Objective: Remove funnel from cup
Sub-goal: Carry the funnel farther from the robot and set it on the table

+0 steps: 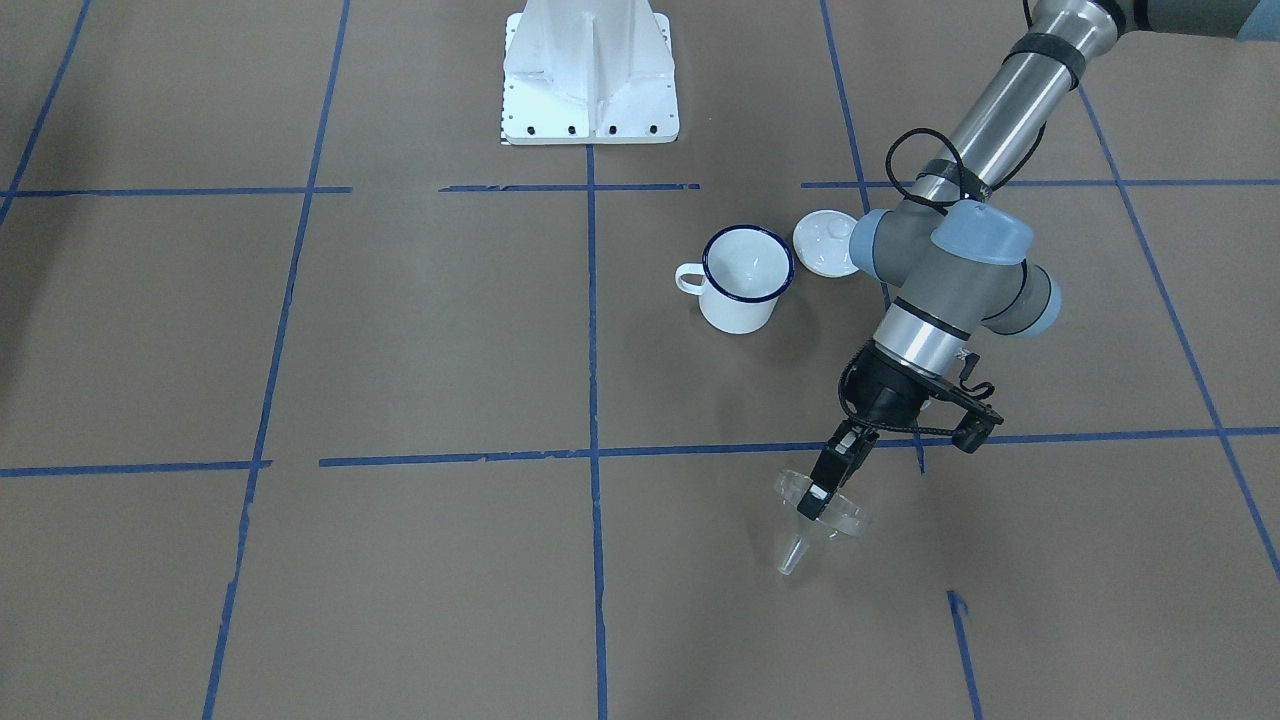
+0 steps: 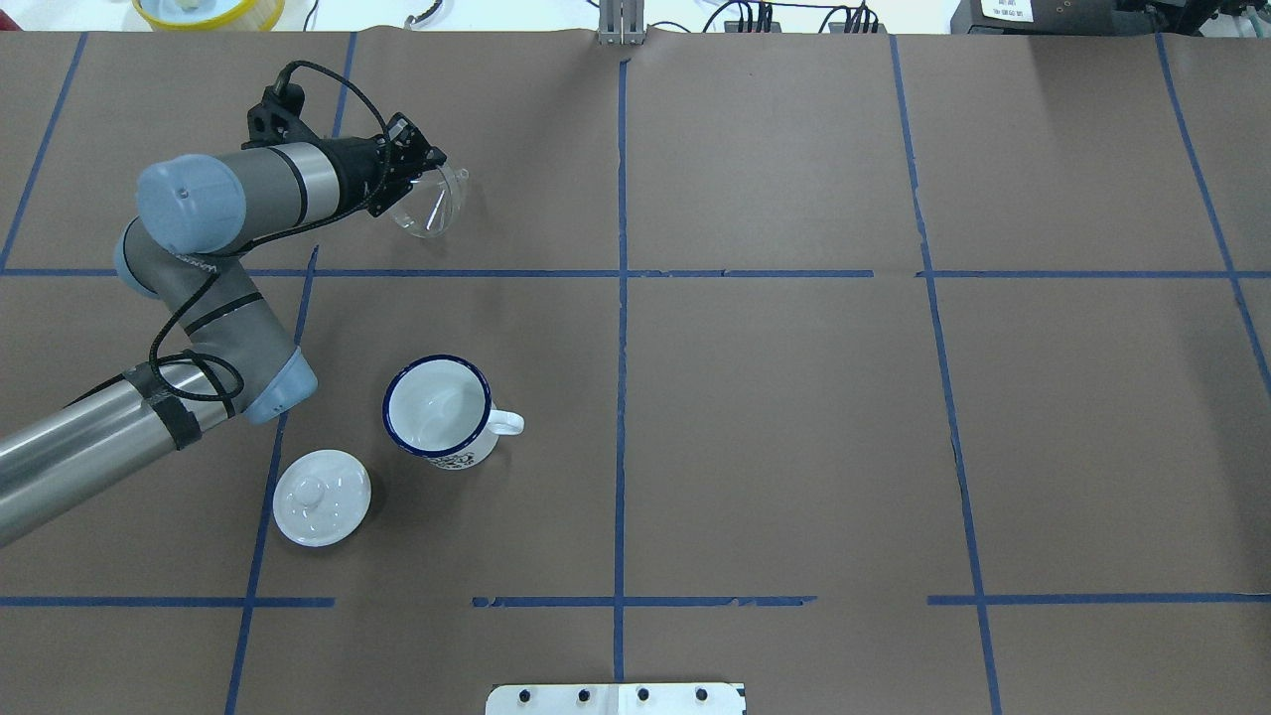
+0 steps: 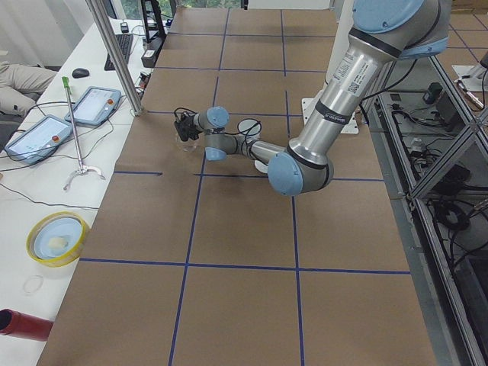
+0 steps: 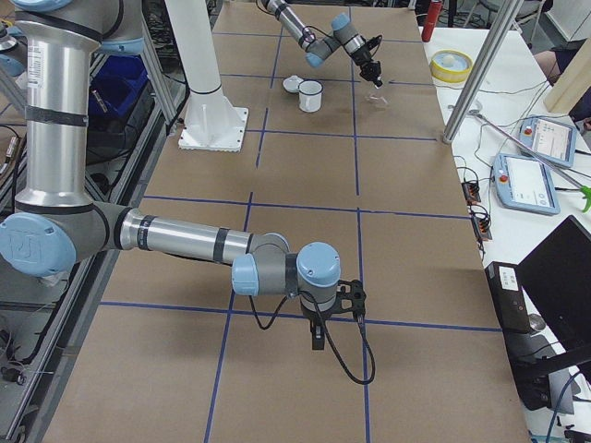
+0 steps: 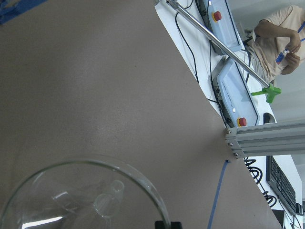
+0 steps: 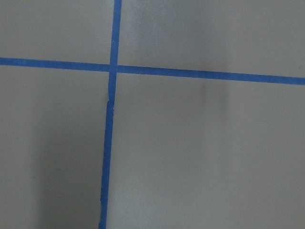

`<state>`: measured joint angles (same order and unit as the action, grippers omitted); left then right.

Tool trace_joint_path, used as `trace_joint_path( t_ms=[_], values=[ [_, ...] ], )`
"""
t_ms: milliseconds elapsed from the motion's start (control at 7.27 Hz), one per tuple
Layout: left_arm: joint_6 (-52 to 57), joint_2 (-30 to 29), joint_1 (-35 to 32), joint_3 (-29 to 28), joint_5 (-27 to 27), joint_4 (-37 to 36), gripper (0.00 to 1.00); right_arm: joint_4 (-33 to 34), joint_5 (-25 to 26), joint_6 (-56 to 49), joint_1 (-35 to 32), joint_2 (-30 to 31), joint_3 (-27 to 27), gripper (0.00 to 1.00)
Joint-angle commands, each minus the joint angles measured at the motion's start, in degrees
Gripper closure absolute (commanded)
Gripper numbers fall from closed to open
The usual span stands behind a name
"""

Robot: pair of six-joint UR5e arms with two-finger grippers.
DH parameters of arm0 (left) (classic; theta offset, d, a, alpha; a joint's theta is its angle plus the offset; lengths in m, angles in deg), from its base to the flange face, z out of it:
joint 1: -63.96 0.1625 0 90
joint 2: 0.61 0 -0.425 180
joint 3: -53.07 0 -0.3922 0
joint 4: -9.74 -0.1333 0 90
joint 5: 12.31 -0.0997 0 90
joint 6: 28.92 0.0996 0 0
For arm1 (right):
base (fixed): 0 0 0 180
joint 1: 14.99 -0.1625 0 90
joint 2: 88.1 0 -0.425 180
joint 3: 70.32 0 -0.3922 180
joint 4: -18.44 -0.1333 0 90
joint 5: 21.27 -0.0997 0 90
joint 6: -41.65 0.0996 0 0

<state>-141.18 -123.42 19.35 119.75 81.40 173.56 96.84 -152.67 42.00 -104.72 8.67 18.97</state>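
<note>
The clear funnel (image 1: 793, 553) is out of the cup and pinched by its rim in my left gripper (image 1: 818, 495), which is starting to open. It hangs tilted, low over the brown paper, well beyond the cup on the operators' side. It also shows in the overhead view (image 2: 434, 206) and fills the bottom of the left wrist view (image 5: 86, 200). The white mug with a dark blue rim (image 2: 437, 412) stands upright and empty. My right gripper (image 4: 317, 340) shows only in the exterior right view, far from the cup, and I cannot tell whether it is open or shut.
A white domed lid with a knob (image 2: 321, 497) lies beside the mug, under my left arm. The white robot base (image 1: 590, 80) stands behind it. An aluminium frame post (image 5: 267, 138) and a yellow bowl (image 2: 209, 10) sit at the table's far edge.
</note>
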Motion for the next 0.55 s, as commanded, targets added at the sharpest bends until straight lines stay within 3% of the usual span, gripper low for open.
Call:
trace_joint_path(
  t_ms=[0,138,275,413],
  values=[
    [0.2,0.5,-0.1,1.3,0.2,0.2,0.00,0.0,0.0,0.0,0.0,0.0,0.0,0.00],
    [0.4,2.7,0.0,6.0,1.1,-1.6,0.00,0.0,0.0,0.0,0.0,0.0,0.0,0.00],
    [0.3,6.7,0.3,15.2,4.6,-11.2,0.00,0.0,0.0,0.0,0.0,0.0,0.0,0.00],
    [0.5,9.3,0.4,25.2,10.8,-25.4,0.00,0.0,0.0,0.0,0.0,0.0,0.0,0.00]
  ],
)
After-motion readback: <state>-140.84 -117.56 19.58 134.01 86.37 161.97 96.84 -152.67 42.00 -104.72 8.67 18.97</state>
